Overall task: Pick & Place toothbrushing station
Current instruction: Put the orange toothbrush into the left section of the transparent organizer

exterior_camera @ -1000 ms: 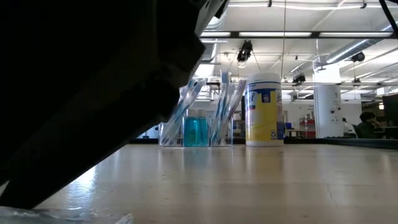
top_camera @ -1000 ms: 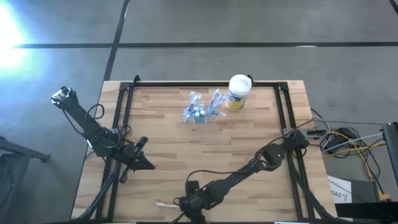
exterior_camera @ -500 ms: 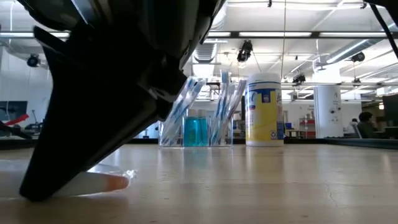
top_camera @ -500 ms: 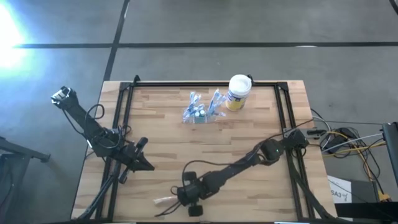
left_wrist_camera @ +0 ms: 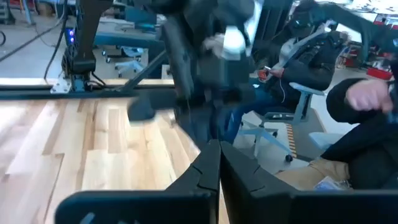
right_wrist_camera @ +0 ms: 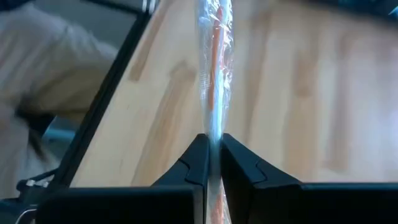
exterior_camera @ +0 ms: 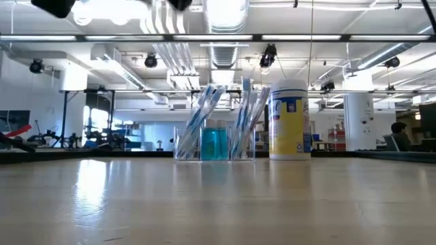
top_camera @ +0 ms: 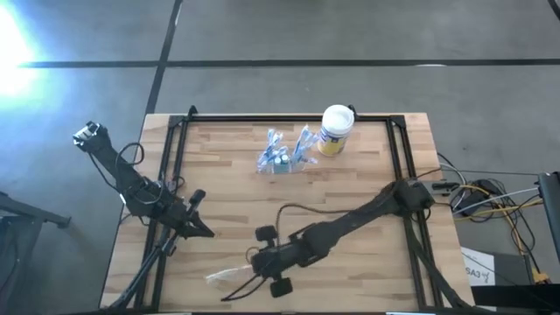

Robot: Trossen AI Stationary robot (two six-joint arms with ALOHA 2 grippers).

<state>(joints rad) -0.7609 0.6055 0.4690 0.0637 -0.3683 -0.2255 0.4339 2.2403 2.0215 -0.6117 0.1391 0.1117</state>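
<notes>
1. Nearest the front edge of the desk (top_camera: 367, 175), the right tool (top_camera: 249, 265) hung well above the wood, its arm stretched in from the right side. Its fingers were pinched almost together on a wrapped toothbrush (right_wrist_camera: 213, 68), a slim thing in clear crinkled film with an orange streak inside.

2. From overhead the wrapped end of that brush stuck out toward the front-left corner, pale against the boards. It was clear of the desk; the level camera showed nothing resting on the near boards.

3. The left tool (top_camera: 203, 231) waited by the left edge, fingers closed on nothing, pointed across the desk toward the other arm.

4. Beyond both arms, toward the far side and about mid-width, stood the holder (top_camera: 282, 157), a low clear plastic box with several wrapped brushes leaning in it and something blue-green at its middle. Just beside it on the right stood a white canister (top_camera: 335, 129) with a yellow label.

5. As I judged it, the pick was done and the carry was the step in hand. The next move would call for swinging the brush across to the far side, turning it more upright and lowering it into the holder among the others without knocking the canister or tipping the light box.

6. A person sat off beyond the desk.
</notes>
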